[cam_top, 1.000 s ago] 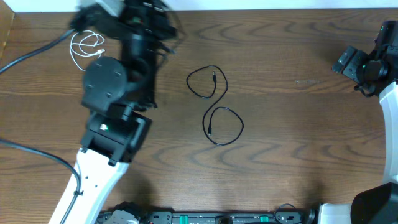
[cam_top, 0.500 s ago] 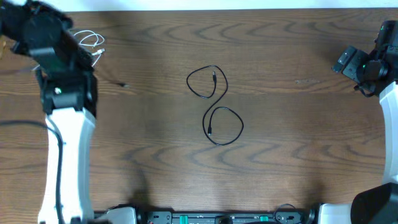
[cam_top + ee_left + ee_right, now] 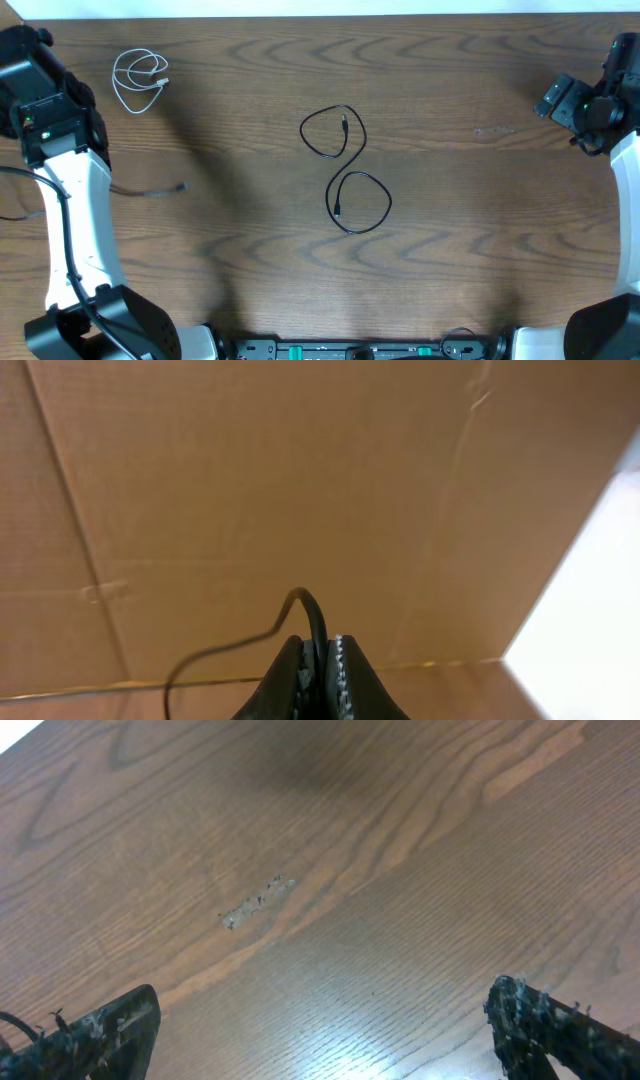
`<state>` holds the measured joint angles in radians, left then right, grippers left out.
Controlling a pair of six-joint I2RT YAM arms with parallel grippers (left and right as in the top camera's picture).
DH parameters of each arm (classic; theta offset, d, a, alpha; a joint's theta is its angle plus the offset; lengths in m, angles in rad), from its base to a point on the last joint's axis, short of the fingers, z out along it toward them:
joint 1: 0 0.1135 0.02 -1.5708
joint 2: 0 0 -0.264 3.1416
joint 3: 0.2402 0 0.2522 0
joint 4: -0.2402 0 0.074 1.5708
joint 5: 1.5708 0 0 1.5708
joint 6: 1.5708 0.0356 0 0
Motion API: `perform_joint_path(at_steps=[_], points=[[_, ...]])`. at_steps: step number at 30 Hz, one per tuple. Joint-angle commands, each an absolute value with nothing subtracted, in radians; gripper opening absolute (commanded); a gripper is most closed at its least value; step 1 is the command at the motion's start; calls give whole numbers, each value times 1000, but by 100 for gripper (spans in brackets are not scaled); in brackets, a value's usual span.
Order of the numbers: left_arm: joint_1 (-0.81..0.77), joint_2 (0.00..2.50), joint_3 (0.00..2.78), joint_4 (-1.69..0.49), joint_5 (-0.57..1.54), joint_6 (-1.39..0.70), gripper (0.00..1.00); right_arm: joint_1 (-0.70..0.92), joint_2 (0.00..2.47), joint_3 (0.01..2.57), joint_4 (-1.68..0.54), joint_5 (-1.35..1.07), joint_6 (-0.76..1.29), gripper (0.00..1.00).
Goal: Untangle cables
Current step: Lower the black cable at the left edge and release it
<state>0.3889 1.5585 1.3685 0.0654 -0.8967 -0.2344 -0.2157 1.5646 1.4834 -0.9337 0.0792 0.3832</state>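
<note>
One thin black cable lies in two small loops at the table's middle, one (image 3: 333, 132) just behind the other (image 3: 360, 203), close together. A white cable (image 3: 138, 80) is coiled at the back left. My left gripper (image 3: 320, 652) is shut on a second black cable (image 3: 308, 605). It is at the far left edge and faces a cardboard wall. That cable's plug end (image 3: 181, 186) lies on the table to the right of the left arm (image 3: 45, 120). My right gripper (image 3: 330, 1040) is open and empty over bare wood at the far right; it also shows in the overhead view (image 3: 578, 105).
A cardboard box (image 3: 250, 490) fills the left wrist view. A thicker black robot cord (image 3: 15, 190) runs by the left arm. A pale scuff (image 3: 258, 900) marks the wood near the right gripper. Robot bases stand along the front edge.
My left arm has swung from the table's left-middle out to the far left edge, dragging the black cable; its plug end has moved left and forward. The right arm has not moved.
</note>
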Motion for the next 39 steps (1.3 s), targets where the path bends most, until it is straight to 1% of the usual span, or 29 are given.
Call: perform_joint_path(at_steps=[1,4,8,15,19,26,30,35,36,37,39], points=[[409,1589,1380,23,-900,-222,7,-215,1569,1483,-935,87,396,99],[417,1617,1380,-39,-837,-223,7,-215,1569,1483,-935,87,396,99],[422,1663,1380,-89,-838,-265,7,-215,1569,1483,-935,87,396,99],[446,1751,1378,-145,-829,-267,7,-215,1569,1483,-935,87,396,99],[471,1795,1378,-182,-758,-268,7,-215,1569,1483,-935,87,396,99],[541,1855,1378,-265,-553,-393,8,-215,1569,1483,-935,87,396,99],[588,1884,1378,-283,-314,-406,8,-215,1569,1483,-935,87,396,99],[623,1891,1378,-287,-101,-406,8,-215,1569,1483,-935,87,396,99],[627,1891,1378,-287,-72,-406,10,-215,1569,1483,-935,87,396,99],[630,1891,1378,-290,-54,-406,15,-215,1569,1483,-935,87,396,99],[633,1891,1378,-305,-37,-406,16,-215,1569,1483,-935,87,396,99]])
